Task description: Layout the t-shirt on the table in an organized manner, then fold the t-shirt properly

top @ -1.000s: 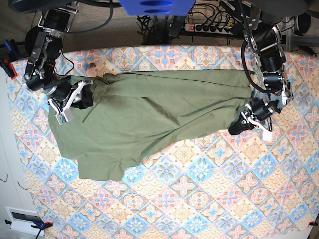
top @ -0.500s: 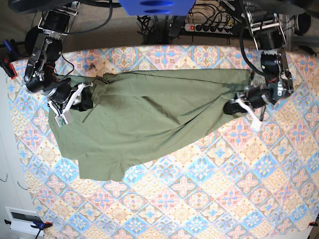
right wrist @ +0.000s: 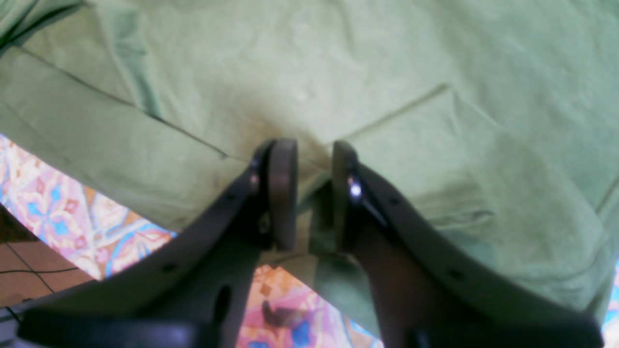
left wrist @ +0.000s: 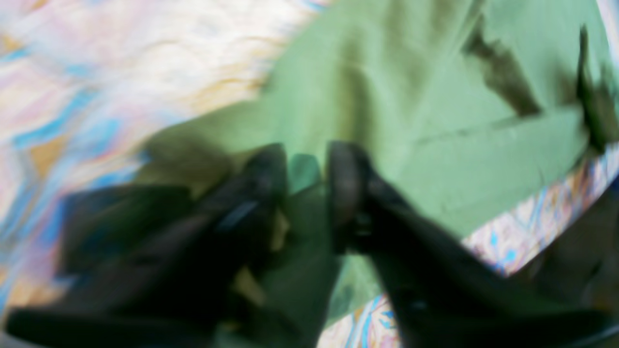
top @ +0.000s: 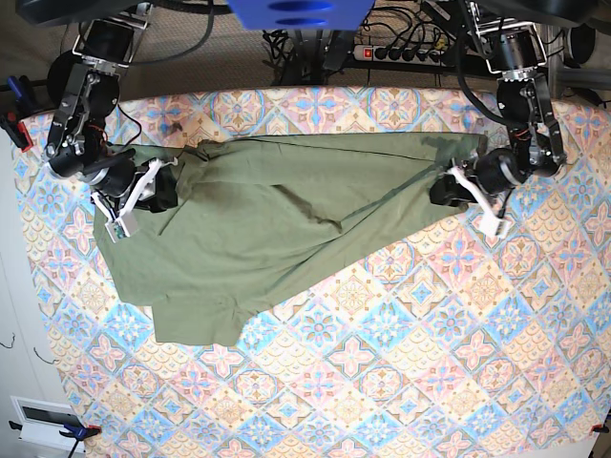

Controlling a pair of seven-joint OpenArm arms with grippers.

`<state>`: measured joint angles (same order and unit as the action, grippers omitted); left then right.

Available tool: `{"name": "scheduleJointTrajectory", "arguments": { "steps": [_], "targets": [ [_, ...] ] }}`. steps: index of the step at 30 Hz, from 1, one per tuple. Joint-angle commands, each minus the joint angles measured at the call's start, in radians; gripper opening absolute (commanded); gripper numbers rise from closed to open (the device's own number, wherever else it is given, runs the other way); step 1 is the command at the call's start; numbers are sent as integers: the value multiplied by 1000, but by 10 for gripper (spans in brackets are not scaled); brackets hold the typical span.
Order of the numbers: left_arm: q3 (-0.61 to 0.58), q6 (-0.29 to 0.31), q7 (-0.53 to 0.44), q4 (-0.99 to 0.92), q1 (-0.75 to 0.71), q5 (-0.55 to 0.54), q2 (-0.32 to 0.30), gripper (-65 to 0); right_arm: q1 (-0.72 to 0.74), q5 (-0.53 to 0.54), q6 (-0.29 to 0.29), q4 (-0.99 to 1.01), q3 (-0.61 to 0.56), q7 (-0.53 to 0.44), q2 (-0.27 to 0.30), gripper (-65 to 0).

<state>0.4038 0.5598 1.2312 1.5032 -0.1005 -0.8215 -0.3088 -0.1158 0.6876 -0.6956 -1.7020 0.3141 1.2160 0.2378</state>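
Observation:
The olive-green t-shirt (top: 277, 219) lies spread and creased across the back half of the patterned table (top: 401, 363), one sleeve hanging toward the front left. My left gripper (top: 444, 191) on the right is opening over the shirt's right end; its wrist view is blurred but shows green cloth (left wrist: 435, 121) beneath the parted fingers. My right gripper (top: 162, 191) on the left is shut on the shirt's left edge; its wrist view shows a fold of the cloth (right wrist: 338, 72) caught in the gripper (right wrist: 314, 193).
A power strip (top: 406, 52) and cables lie behind the table's back edge. A red clamp (top: 14, 124) grips the left edge. A white box (top: 43, 420) sits off the front left corner. Bare patterned cloth fills the front half.
My left gripper has pulled the shirt's right end back and to the left, bunching that end. The right gripper has stayed nearly still.

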Motion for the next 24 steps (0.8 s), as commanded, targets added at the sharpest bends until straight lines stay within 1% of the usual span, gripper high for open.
{"name": "scheduleJointTrajectory", "arguments": {
  "steps": [1, 3, 4, 6, 10, 13, 16, 19, 24],
  "targets": [
    [37, 6, -20, 15, 12, -48, -8, -379, 12, 20, -3, -19, 4, -20, 16, -525],
    [90, 6, -12, 7, 12, -101, -8, -299, 12, 20, -3, -19, 4, -20, 16, -525],
    [114, 6, -1, -8, 15, -126, -8, -269, 12, 20, -3, -22, 4, -20, 16, -525],
    [169, 6, 11, -60, 23, -175, -8, -239, 11, 20, -3, -25, 4, -20, 16, -525],
    [229, 6, 14, -204, 80, -192, -8, -241, 12, 20, -3, -25, 4, -20, 16, -525],
    [240, 6, 8, -318, 118, -190, -11, -241, 12, 20, -3, -25, 4, -20, 16, -525],
    [232, 6, 6, -372, 150, -189, -22, -241, 12, 20, -3, -25, 4, -20, 16, -525],
    [178, 6, -4, -373, 164, -189, -10, -241, 12, 20, -3, -25, 4, -20, 16, -525],
    [37, 6, -14, -373, 180, -190, -14, -250, 12, 20, -3, -25, 4, -20, 16, -525]
  ]
}}
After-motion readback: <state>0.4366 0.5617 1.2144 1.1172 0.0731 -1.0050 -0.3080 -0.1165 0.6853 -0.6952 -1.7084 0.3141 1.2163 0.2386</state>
